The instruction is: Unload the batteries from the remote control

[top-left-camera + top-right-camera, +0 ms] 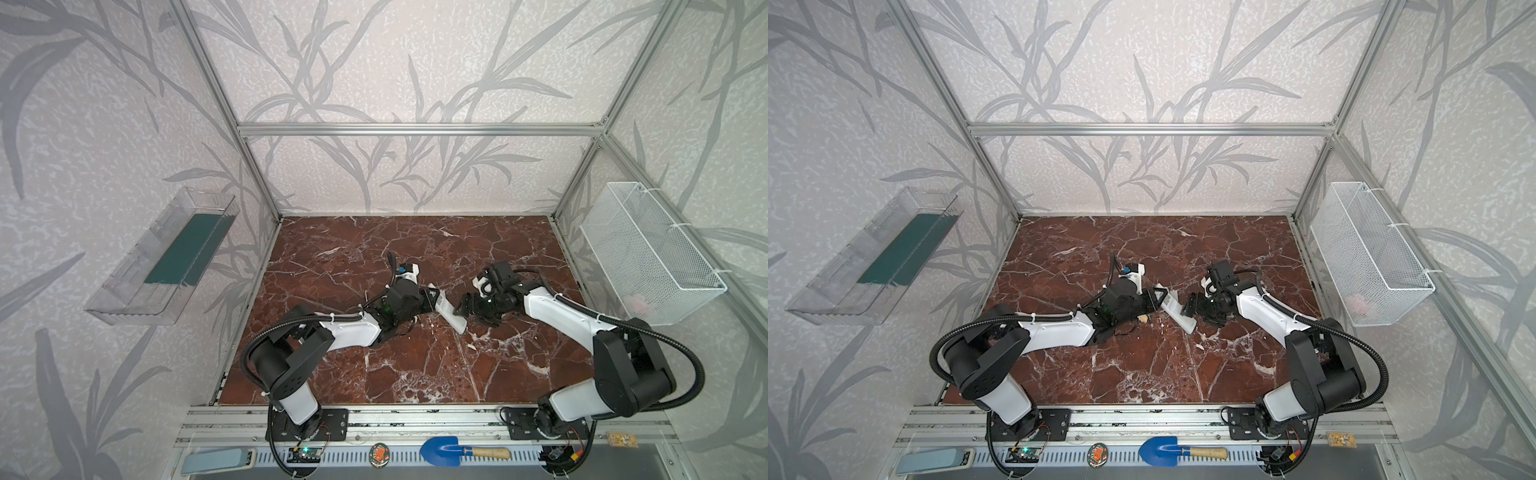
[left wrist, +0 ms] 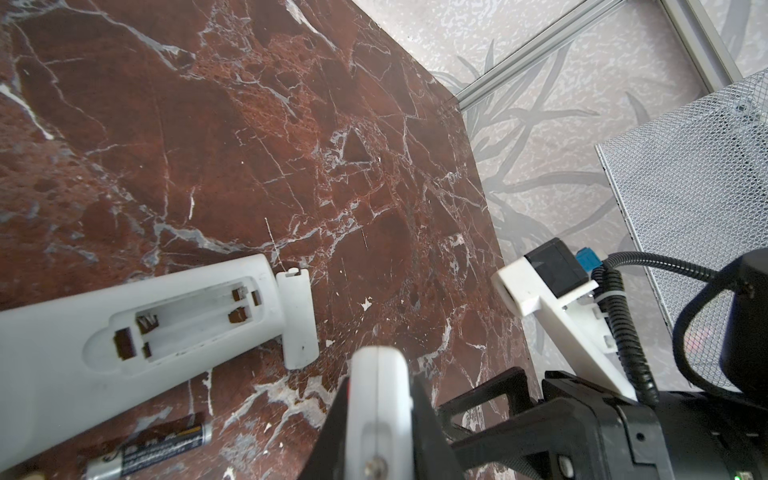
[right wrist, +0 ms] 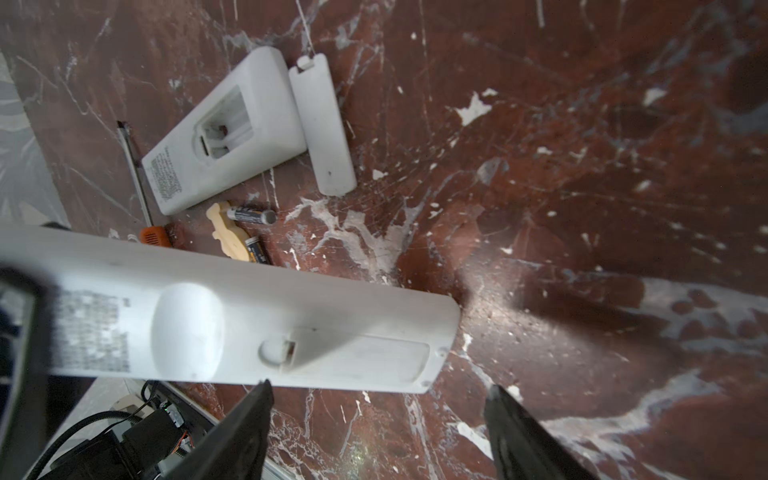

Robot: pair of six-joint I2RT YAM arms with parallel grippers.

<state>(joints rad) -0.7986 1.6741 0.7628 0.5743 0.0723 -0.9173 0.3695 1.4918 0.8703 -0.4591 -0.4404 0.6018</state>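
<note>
My left gripper (image 2: 379, 395) is shut on one end of a white remote control (image 3: 249, 328), holding it edge-up just above the marble; in both top views that remote (image 1: 451, 318) (image 1: 1179, 318) slants between the two grippers. Its back cover (image 3: 357, 353) is closed. My right gripper (image 3: 378, 390) stands open right beside the remote's covered end, with nothing between its fingers. A second white remote (image 2: 145, 328) lies on the table with its compartment empty and its loose cover (image 2: 297, 318) next to it. Two batteries (image 3: 251, 215) (image 3: 257, 251) lie loose near it.
A cream plastic pry piece (image 3: 226, 232) and an orange-handled screwdriver (image 3: 141, 183) lie by the batteries. A white mesh basket (image 1: 648, 257) hangs on the right wall and a clear tray (image 1: 166, 257) on the left. A blue trowel (image 1: 440, 453) rests on the front rail.
</note>
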